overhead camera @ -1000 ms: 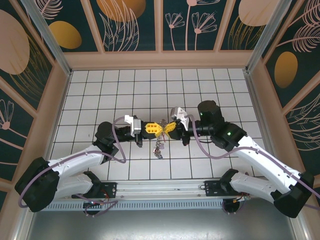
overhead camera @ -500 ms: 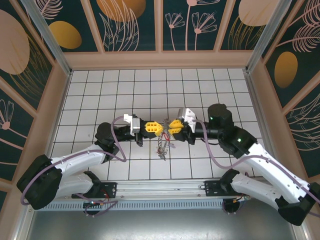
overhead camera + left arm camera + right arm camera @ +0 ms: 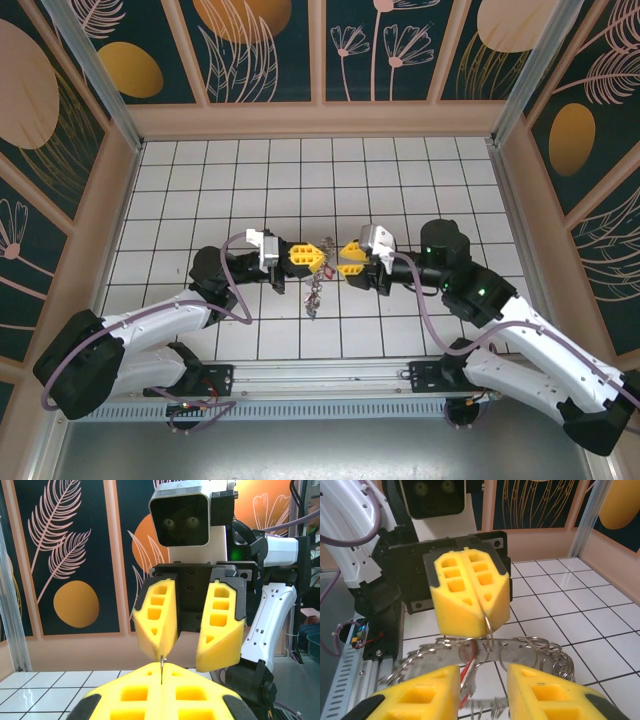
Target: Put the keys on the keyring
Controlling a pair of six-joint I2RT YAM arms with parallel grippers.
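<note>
Keyring (image 3: 520,652) with dangling keys (image 3: 314,300), held by one wire loop (image 3: 488,626) pinched in the pressed-together left end effector (image 3: 483,615); right end effector (image 3: 186,656) spread, facing it.

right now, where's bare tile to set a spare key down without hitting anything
Crowded: mid-table, where the left gripper, right gripper and dangling keyring meet, and the near rows under both arms. Bare: the far tiles from there to the back wall, side to side.
</note>
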